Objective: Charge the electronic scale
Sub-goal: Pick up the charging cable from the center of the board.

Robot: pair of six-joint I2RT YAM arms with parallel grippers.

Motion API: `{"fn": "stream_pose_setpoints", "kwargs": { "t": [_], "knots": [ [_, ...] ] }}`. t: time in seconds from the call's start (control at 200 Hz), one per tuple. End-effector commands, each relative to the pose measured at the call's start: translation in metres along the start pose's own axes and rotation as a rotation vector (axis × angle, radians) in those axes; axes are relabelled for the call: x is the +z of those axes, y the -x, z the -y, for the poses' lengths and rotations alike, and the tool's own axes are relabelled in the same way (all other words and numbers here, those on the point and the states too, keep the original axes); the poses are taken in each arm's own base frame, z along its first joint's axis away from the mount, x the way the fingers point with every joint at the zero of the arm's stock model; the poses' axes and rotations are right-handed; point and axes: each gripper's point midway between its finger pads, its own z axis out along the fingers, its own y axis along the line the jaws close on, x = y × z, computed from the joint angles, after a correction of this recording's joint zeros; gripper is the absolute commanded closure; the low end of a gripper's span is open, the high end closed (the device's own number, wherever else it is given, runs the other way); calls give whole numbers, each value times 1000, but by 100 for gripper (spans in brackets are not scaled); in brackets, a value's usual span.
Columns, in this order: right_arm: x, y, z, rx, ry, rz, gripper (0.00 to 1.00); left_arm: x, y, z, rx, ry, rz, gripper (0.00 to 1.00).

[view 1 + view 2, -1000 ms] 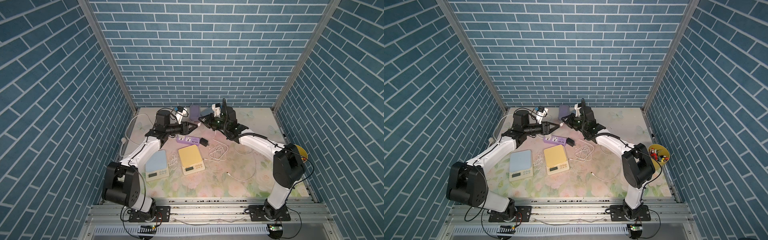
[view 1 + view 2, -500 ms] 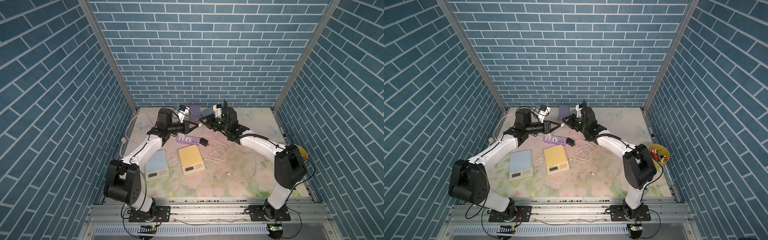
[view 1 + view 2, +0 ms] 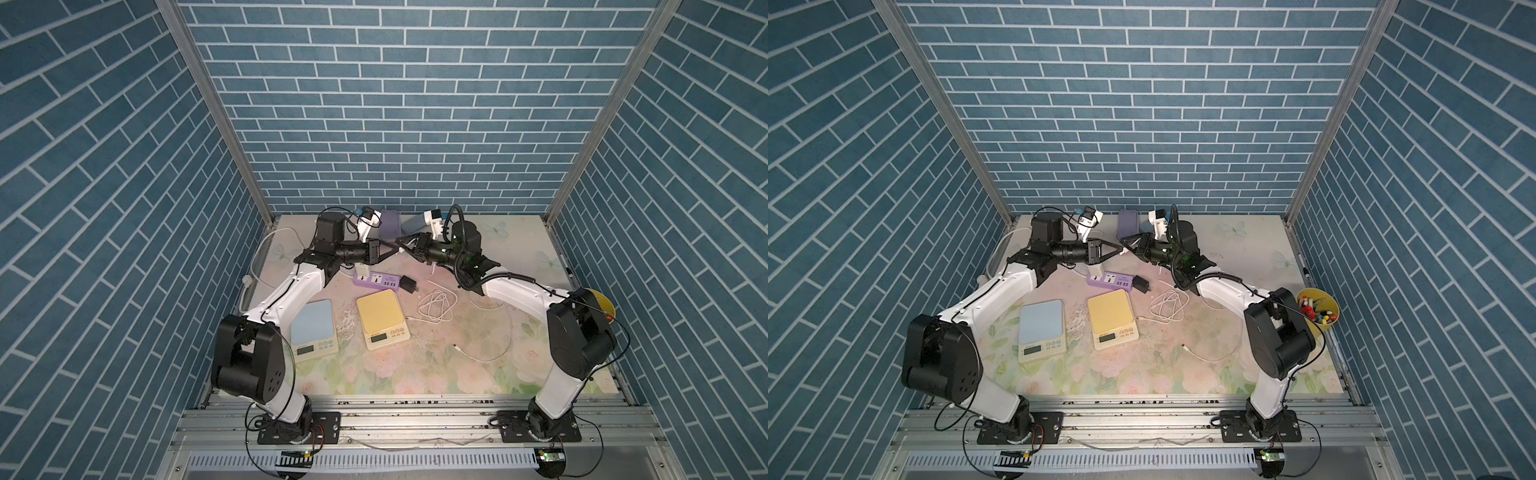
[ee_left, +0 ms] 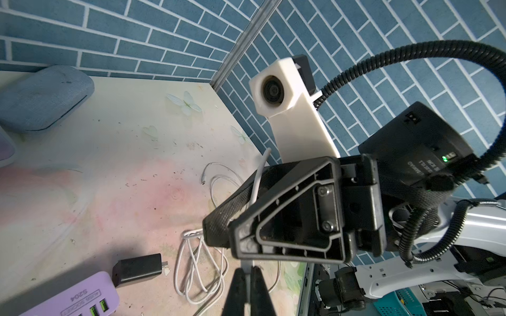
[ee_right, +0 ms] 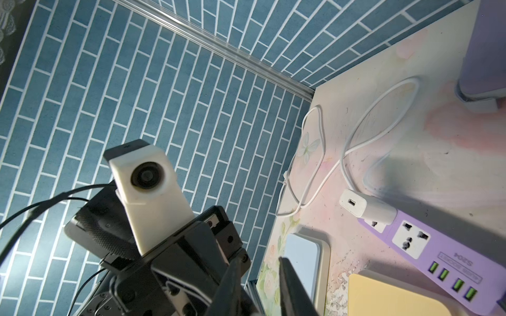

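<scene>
Left gripper (image 4: 248, 270) clenched on white cable (image 4: 258, 175); right gripper (image 5: 260, 279) parted around it

The left tool (image 4: 248, 273) moved up and closer to the right tool (image 5: 258, 273) until their tips almost touched. It closed its tips tight on the white cable (image 4: 260, 169). The right tool, shut before, opened its tips a little
</scene>
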Motion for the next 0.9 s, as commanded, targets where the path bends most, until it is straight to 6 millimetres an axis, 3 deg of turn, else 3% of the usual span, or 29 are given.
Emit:
{"fn": "stream_pose_setpoints", "kwargs": {
  "t": [0.0,0.215,0.51,0.71,0.83,0.895],
  "knots": [
    [-11,5,-46,-79,133,8,68,-1,3,-4,-21,-17,-3,100],
    [-14,-2,-51,-104,152,-33,63,-2,1,-12,-54,-12,-6,100],
    [-21,-14,-46,-134,121,-77,79,-5,4,-16,-69,-21,-3,100],
    [-26,-18,-46,-148,113,-94,73,-7,4,-17,-73,-24,-2,100],
    [-30,-18,-48,-149,120,-106,73,-7,4,-18,-75,-26,-3,100],
    [-32,-19,-49,-152,129,-120,78,-7,4,-17,-75,-31,-5,100]
  ]
}}
